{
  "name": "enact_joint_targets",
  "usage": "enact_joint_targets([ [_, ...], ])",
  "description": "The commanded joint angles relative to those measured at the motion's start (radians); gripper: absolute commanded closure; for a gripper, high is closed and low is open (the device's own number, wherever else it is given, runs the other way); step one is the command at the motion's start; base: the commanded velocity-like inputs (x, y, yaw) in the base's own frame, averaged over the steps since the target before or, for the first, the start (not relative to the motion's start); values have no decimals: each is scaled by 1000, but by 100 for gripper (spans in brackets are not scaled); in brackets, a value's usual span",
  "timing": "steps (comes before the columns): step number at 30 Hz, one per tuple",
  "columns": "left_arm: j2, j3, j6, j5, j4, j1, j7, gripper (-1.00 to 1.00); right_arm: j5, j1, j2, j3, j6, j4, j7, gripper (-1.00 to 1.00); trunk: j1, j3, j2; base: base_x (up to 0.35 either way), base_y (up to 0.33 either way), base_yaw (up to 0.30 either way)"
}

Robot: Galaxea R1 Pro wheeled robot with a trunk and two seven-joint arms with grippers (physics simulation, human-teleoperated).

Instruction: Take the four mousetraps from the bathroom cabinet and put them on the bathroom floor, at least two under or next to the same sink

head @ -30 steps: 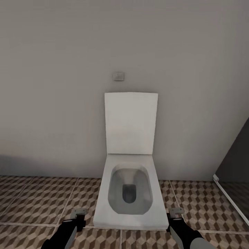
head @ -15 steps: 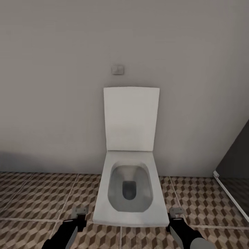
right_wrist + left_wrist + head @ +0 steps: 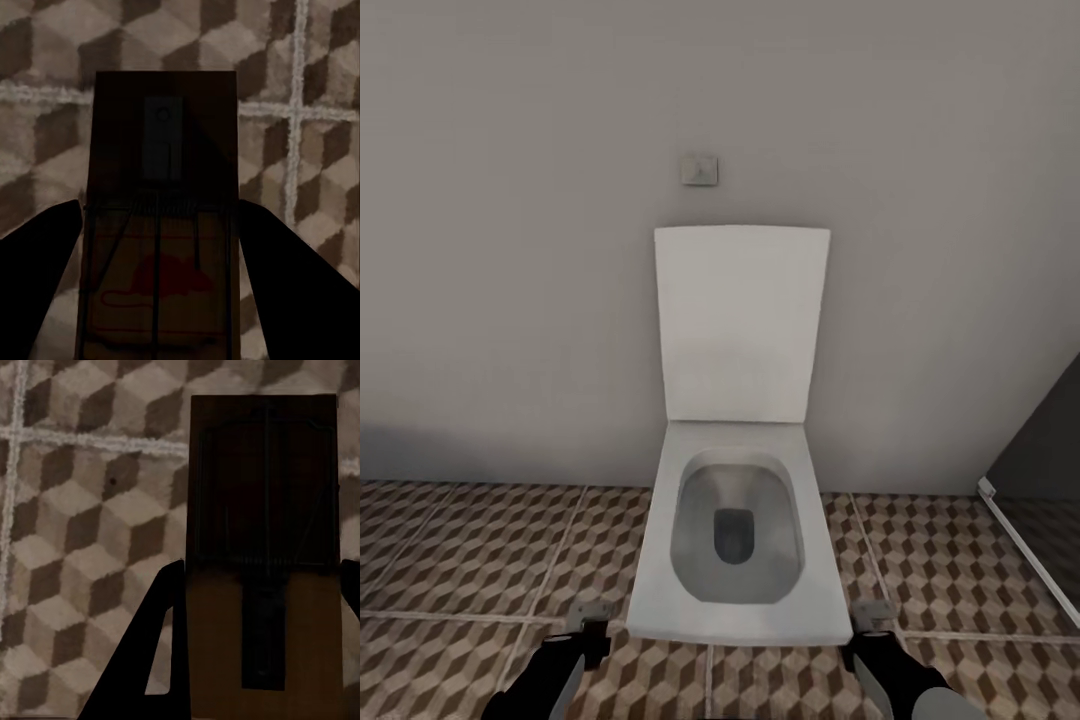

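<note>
Both grippers hang low over the cube-patterned bathroom floor, one on each side of a toilet. In the left wrist view my left gripper is shut on a mousetrap, a brown wooden board with dark wire parts, just above the tiles. My right gripper is shut on a second mousetrap that bears a red mouse print. In the head view the left gripper and right gripper sit at the bottom edge. The cabinet and the sink are out of view.
A white toilet with its lid raised stands straight ahead against a plain grey wall, a small flush plate above it. A dark panel with a white bottom rail closes the right side. Tiled floor stretches to the left.
The head view has drawn nearer to the toilet, which now looks larger and higher. Both grippers keep their place in the picture, each holding its mousetrap.
</note>
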Motion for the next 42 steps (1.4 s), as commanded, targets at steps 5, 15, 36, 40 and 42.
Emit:
enact_joint_targets([
  [5, -1, 6, 5, -12, -2, 0, 0, 100, 8, 0, -16, -2, 5, 2, -2, 100, 2, -20, -2, 0, 0, 0],
  [15, -8, 4, 7, -12, -2, 0, 0, 100, 8, 0, -45, -38, 3, 7, -4, 100, 6, -59, -4, 0, 0, 0],
  [36, -18, 4, 4, -13, -3, 0, 0, 100, 10, 0, -61, -57, -5, 8, -2, 100, 15, -136, -9, 0, 0, 0],
  [40, -17, 4, 4, -13, -3, 0, 0, 100, 11, 0, -61, -57, -12, 7, -2, 100, 15, -136, -9, 0, 0, 0],
  [42, -17, 4, 3, -13, -3, 0, 0, 100, 11, 0, -60, -57, -13, 7, -2, 100, 15, -136, -9, 0, 0, 0],
])
